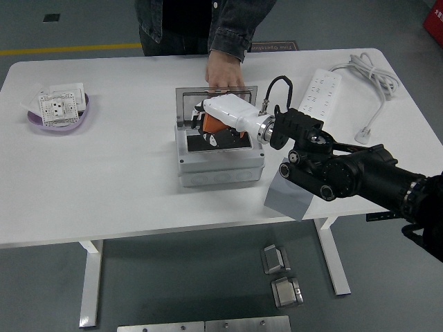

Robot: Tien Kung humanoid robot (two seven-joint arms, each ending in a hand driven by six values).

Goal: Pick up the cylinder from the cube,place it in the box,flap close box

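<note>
- The robot's right hand (216,124), white-shelled with black fingers, reaches in from the right on a black arm and sits over the open grey plastic box (220,156).
- Its fingers are curled around the orange cylinder (206,122), gripping it; only a small patch of orange shows beneath the white back of the hand, on the side away from the wrist.
- The cylinder looks smooth and plain orange. So little of it is visible that its long axis and which way it points cannot be told.
- The cylinder is held within the box's opening, above the dark interior; whether it touches the floor of the box cannot be told.
- The box's flat grey lid (185,96) stands open just beyond the hand, on the far side.
- A person's hand (223,73) in a dark denim sleeve rests on the lid's far edge, beyond the robot's hand.
- The grey cube (288,195) sits below the robot's forearm, behind the wrist, near the edge of the white table (111,173).
- A white power strip (322,88) lies beyond the forearm, well apart from the hand.
</note>
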